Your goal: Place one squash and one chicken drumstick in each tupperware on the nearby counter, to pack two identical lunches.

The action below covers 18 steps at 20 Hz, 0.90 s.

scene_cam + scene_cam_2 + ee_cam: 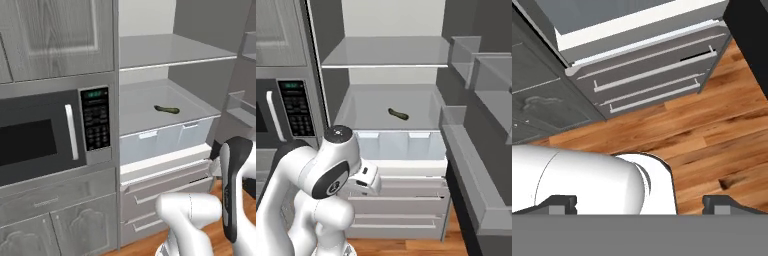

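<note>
We see an open refrigerator with its door (476, 150) swung out to the right. The elongated green squash (167, 109) lies alone on the lower grey shelf (145, 107), near the middle, well apart from the shelf's side walls and its front edge. In the right base view the same squash (398, 114) rests slightly right of centre, with free shelf surface on all sides of it. Above it the upper shelf (386, 52) leaves an open bay for entry from the front. Below the shelf edge sit two pale translucent crisper bins (398, 142), then the grey freezer drawers (396, 205) with bar handles.

The left base view adds the microwave (45, 135) set in grey cabinets (55, 35) to the left of the refrigerator. Its keypad (96, 120) carries a green display and white key legends too small to read. The right base view adds the door bins (481, 75), which narrow the room on the right side.

The hand view looks down at the wood floor (712, 130) and the freezer drawer fronts. The gripper (639, 204) has its two dark tips far apart at the bottom edge: we read the jaws as spread wide, with nothing between them.
</note>
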Available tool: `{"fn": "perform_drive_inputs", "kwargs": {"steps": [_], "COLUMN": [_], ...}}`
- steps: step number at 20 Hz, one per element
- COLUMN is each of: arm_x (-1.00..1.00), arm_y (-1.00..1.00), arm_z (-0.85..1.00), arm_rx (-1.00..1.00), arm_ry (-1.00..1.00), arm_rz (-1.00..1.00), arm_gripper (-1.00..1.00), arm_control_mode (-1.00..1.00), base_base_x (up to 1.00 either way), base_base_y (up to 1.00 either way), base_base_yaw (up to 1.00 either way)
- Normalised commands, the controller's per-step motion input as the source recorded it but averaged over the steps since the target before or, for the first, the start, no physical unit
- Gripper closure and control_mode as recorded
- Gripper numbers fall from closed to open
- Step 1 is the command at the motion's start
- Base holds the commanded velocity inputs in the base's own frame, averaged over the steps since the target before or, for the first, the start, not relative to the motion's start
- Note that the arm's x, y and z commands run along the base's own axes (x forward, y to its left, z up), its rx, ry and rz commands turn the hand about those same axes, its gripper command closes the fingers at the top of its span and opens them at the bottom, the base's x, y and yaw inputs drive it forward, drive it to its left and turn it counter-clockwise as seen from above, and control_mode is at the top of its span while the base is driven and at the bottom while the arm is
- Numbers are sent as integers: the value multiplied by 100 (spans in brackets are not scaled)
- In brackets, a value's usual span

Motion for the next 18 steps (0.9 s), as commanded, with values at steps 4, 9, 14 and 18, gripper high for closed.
{"fn": "perform_drive_inputs", "kwargs": {"steps": [4,9,14,18], "arm_x": [0,0,0,0], "arm_y": [0,0,0,0], "arm_z": [0,0,0,0], "arm_rx": [0,0,0,0], "arm_ry": [0,0,0,0], "arm_rz": [0,0,0,0], "arm_gripper": [-100,-100,-100,-100], "arm_control_mode": [100,100,100,100], "base_base_x": [27,54,55,45], "base_base_y": [-25,3,-2,-20], "base_base_yaw": [14,5,7,13]}}
